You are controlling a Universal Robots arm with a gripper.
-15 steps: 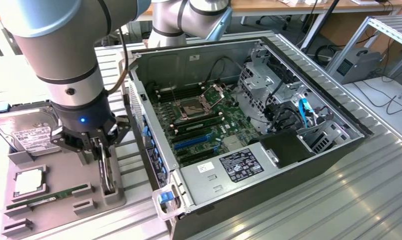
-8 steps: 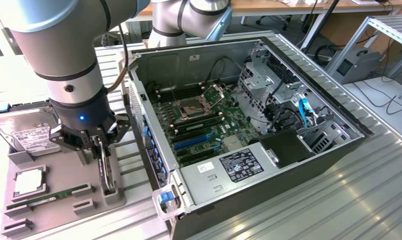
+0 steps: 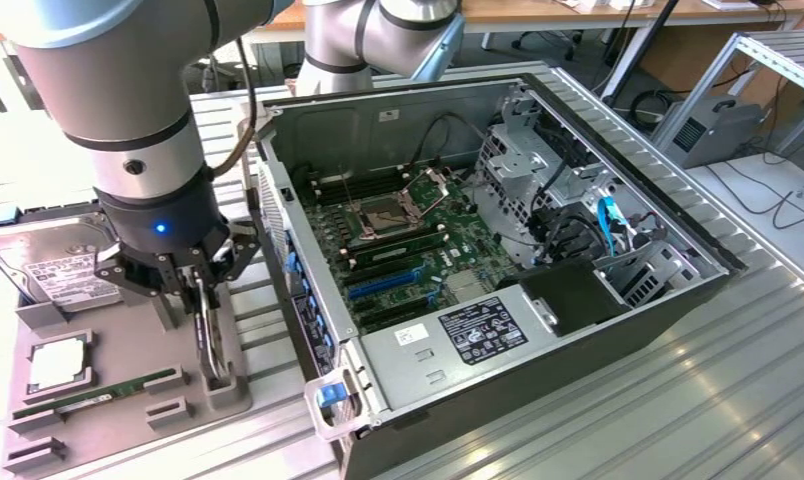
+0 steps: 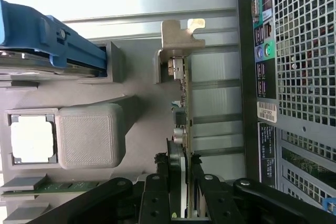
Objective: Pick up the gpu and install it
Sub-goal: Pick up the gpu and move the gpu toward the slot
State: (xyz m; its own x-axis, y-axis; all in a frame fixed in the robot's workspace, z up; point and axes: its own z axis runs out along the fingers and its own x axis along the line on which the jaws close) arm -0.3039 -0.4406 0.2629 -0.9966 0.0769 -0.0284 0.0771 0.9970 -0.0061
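The gpu (image 3: 213, 340) is a thin dark card standing on edge in a slot of the grey parts tray (image 3: 122, 425), at the exterior view's left beside the open computer case (image 3: 669, 235). My gripper (image 3: 199, 292) reaches down over the card's upper edge. In the wrist view the gpu (image 4: 185, 108) runs edge-on away from the fingers, its silver bracket (image 4: 181, 35) at the far end. My gripper (image 4: 185, 174) has a black finger pressed against each face, shut on the card. The card still sits in its holder.
The tray also carries a silver hard drive (image 3: 58, 262), a CPU (image 3: 58, 362) and a green memory stick (image 3: 95, 392). Inside the case lies the motherboard (image 3: 402, 235) with blue expansion slots (image 3: 382, 285). The case's perforated rear panel (image 4: 304, 51) stands close beside the card.
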